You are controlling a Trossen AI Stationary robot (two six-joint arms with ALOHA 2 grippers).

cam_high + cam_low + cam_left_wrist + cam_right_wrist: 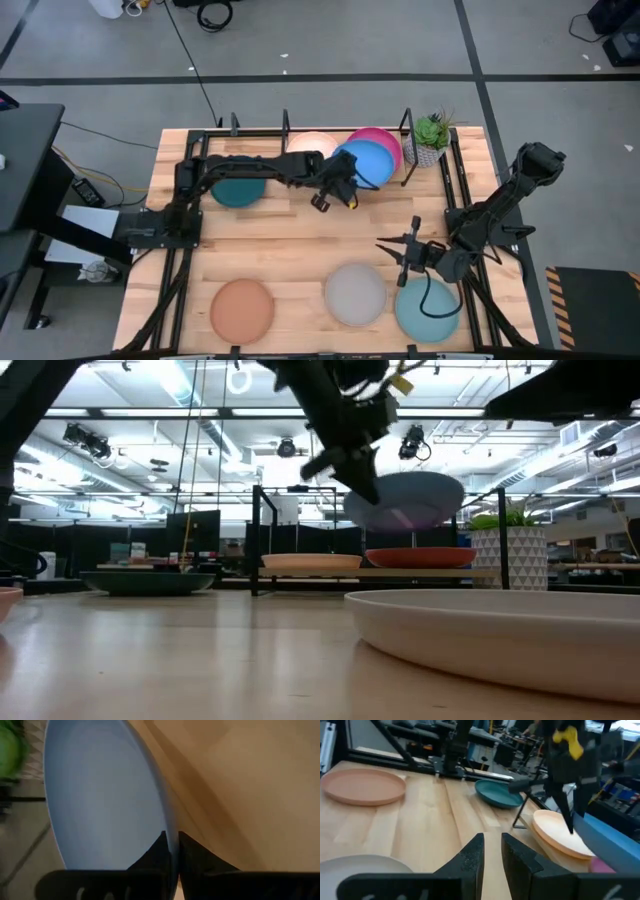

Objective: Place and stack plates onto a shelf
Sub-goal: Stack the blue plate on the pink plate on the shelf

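Note:
My left gripper (pixel 335 190) reaches over the rear of the table and is shut on the blue plate (pixel 367 162), held in the air over the magenta plate (pixel 388 142). The magenta plate lies on the black rod shelf (pixel 405 125), next to the cream plate (pixel 308 143). The dark teal plate (pixel 238 190) lies flat on the table left of them. Terracotta (pixel 242 308), grey (pixel 355 293) and light aqua (pixel 427 310) plates lie flat along the near edge. My right gripper (pixel 403 255) hovers between the grey and aqua plates, open by a narrow gap and empty. My left gripper pinches the blue plate's rim (pixel 172 845) between its two fingers, one on the upper face and one underneath, on the edge toward the table's left and near side. The plate (pixel 410 500) is lifted clear and tilted, above the plates on the shelf.
A small green plant (pixel 430 135) in a white pot stands at the shelf's right end, close to the blue plate. Upright shelf posts (pixel 257 540) rise at the rear. Bare wood lies in the table's middle (pixel 280 240).

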